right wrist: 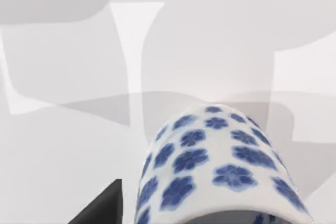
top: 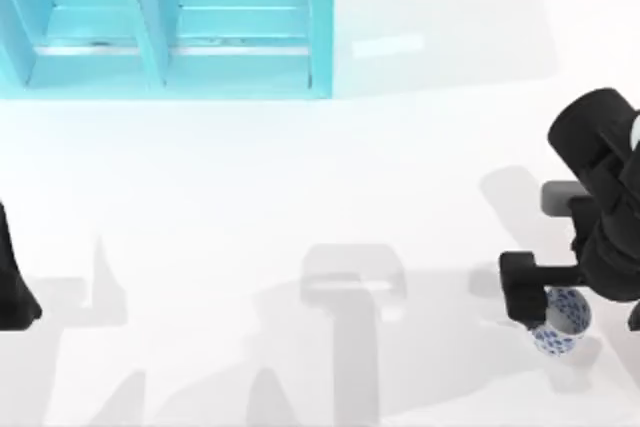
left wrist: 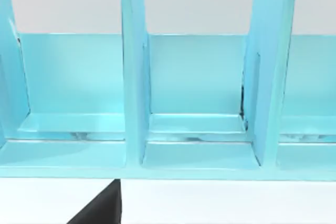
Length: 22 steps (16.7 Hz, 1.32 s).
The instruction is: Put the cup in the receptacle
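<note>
table (top: 300, 197) middle: open white surface between shelving and arms | far left: turquoise shelving (top: 170, 27), upright dividers (left wrist: 134, 72) splitting it into open-front bays | right: path blocked by right arm (top: 600, 197) over cup (top: 560, 322) | left edge: left arm (top: 12, 287) parked

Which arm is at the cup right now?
The right arm, at the table's right side, over the blue-flowered cup. The left arm sits parked at the left edge.
</note>
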{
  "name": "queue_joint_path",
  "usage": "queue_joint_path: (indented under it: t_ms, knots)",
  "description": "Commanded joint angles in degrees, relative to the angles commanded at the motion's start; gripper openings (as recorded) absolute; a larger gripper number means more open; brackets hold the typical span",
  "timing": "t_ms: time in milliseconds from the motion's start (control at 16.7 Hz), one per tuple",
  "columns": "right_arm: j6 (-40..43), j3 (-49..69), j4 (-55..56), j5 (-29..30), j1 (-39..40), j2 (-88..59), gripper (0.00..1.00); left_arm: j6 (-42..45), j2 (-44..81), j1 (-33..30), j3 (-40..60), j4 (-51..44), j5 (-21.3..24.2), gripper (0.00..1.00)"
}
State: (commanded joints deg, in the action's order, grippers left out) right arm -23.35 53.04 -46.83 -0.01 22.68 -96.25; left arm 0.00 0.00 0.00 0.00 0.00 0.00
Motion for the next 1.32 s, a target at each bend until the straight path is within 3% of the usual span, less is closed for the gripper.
queue_joint_path:
  t_ms: [720, 1320]
  knots:
    - [0.0, 0.0, 0.0, 0.0, 0.0, 0.0, 0.02, 0.0, 0.0, 0.0, 0.0, 0.0, 0.0, 1.0]
    - [0.05, 0.12, -0.02, 0.01, -0.13, 0.07, 0.0, 0.0, 0.0, 0.0, 0.0, 0.0, 0.0, 1.0]
